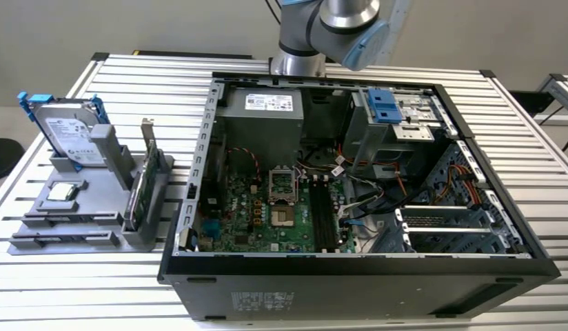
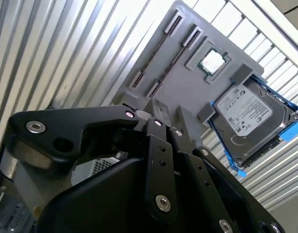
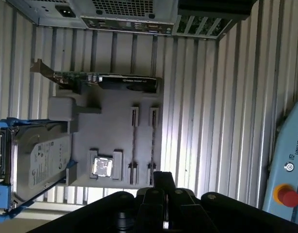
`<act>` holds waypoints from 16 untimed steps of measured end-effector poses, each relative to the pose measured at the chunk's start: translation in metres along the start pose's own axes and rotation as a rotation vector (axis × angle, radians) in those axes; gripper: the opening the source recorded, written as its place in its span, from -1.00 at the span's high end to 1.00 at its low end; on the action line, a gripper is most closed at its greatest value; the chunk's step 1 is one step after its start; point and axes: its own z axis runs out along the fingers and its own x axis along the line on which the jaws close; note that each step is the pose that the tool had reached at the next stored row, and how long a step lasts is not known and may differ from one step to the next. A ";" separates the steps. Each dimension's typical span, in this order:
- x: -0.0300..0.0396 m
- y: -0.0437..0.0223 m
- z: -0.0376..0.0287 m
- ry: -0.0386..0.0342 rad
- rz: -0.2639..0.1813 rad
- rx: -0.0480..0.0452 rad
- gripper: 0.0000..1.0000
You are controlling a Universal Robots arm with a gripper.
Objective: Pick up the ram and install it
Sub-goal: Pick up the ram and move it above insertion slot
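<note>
From where I stand, the step in hand is the reach for the ram [image 3: 152, 145]. I'd say doing it well means spreading the fingers [image 2: 158, 111] before going down and setting them across the stick's flat faces near its middle. They should then drop straight, so that neither the neighbouring stick nor the holder's end clips get knocked; a board this thin would likely twist if pinched off-centre. The gripper [image 3: 163, 178] hangs above the grey holder [image 3: 115, 121] on the slatted worktop [image 3: 197, 97]. Its fingers look pressed together with nothing between them, though from this angle I would not swear to it. The ram stands on edge in one of two narrow cradles, with a second slim stick [image 3: 133, 145] just beside it and parallel. The processor chip [image 3: 102, 166] comes next along the holder, and the hard drive [image 3: 37, 160] in blue rails and the green card [image 3: 105, 80] stand further off. In the first wrist view the fingertips sit over the holder's edge, near one end of the ram, apart from it and touching nothing. The open computer case [image 1: 358, 276] stands just beside the holder, on the exterior view's right, and the ram is not yet in it
</note>
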 end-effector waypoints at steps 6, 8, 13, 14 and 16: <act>0.0000 -0.0002 0.0001 -0.0041 0.087 0.0002 1.00; 0.0000 -0.0002 0.0001 -0.0055 0.114 0.0003 1.00; 0.0000 -0.0003 0.0002 -0.0086 0.179 0.0005 1.00; 0.0000 -0.0003 0.0002 -0.0092 0.192 0.0005 1.00; 0.0000 -0.0004 0.0002 -0.0103 0.216 0.0007 1.00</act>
